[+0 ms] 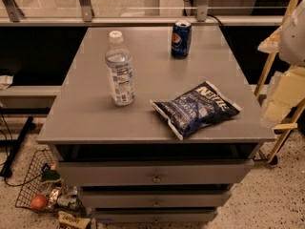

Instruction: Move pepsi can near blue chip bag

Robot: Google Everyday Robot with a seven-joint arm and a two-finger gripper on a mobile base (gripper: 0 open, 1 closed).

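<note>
The pepsi can (pixel 181 38) stands upright at the far side of the grey cabinet top (pixel 86 113), right of centre. It is dark blue with a round red-white-blue logo and a silver top. The blue chip bag (pixel 196 109) lies flat near the front right edge, with white lettering facing up. The can and the bag are well apart, the can behind the bag. My open right gripper is in view at the right edge. A white rounded shape (pixel 293 35) at the right edge may be part of my arm.
A clear water bottle (pixel 119 70) with a white cap stands left of centre. The cabinet has drawers (pixel 155 175) below. A wire basket (pixel 35 190) with items sits on the floor at the left. A yellow wooden frame (pixel 281 94) stands at the right.
</note>
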